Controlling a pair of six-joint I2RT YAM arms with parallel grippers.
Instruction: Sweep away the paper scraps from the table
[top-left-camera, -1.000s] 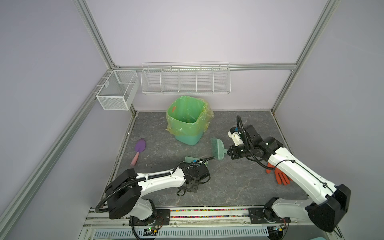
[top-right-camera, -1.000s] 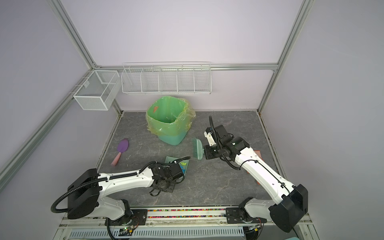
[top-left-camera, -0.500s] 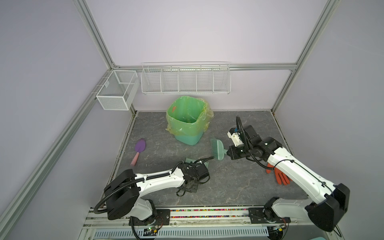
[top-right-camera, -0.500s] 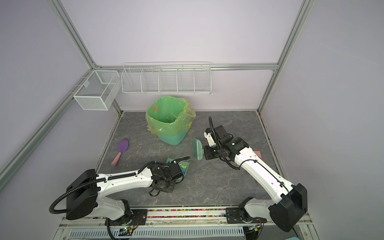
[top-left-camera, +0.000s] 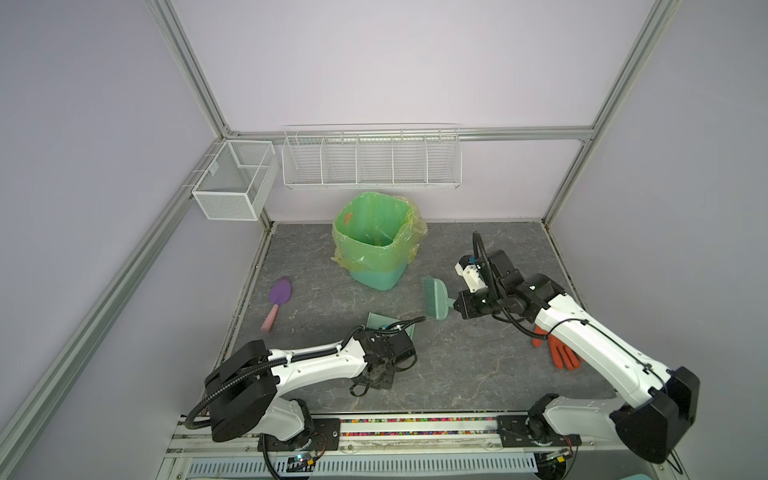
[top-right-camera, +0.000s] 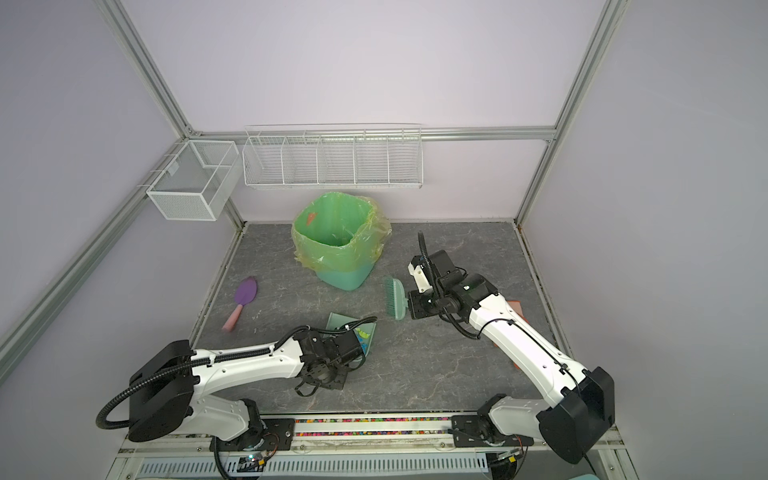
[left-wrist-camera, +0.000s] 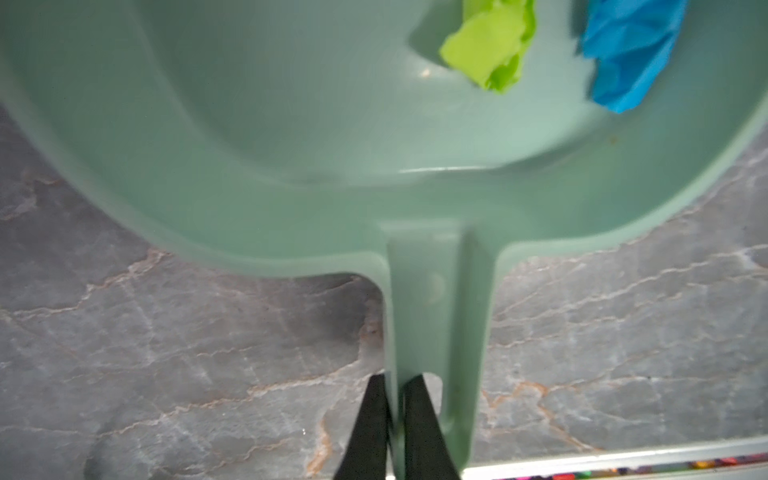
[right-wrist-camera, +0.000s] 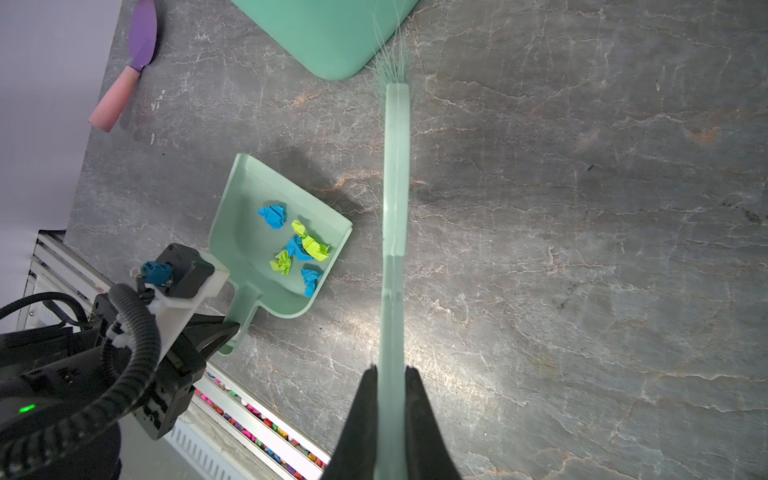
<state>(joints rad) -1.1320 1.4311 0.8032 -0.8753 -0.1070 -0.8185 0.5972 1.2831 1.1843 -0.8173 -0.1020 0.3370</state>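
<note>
The left gripper (left-wrist-camera: 395, 382) is clamping the thin edge of the handle of a mint-green dustpan (right-wrist-camera: 232, 224), with its two black fingers (left-wrist-camera: 365, 424) pressed together on it. The paper scraps (right-wrist-camera: 297, 249), blue and lime green, are all lying inside the pan, just ahead of this gripper, gathered toward the rear wall on one side. In the left wrist view a lime scrap (left-wrist-camera: 490, 45) and a blue scrap (left-wrist-camera: 627, 54) are sitting side by side on the pan floor. I cannot tell if the pan is resting on the table (right-wrist-camera: 582, 249) or is raised a little.

The right gripper (right-wrist-camera: 390, 370) is pinching the handle of a mint-green hand brush (right-wrist-camera: 395, 208), jaws closed on it. The brush is reaching straight out from the fingertips, and its bristles are ending near the base of the green-lined trash bin (top-left-camera: 376, 245). The dustpan is lying to one side of the brush, apart from it. In both top views an orange glove (top-left-camera: 559, 353) is lying partly under the right arm, behind its gripper.
</note>
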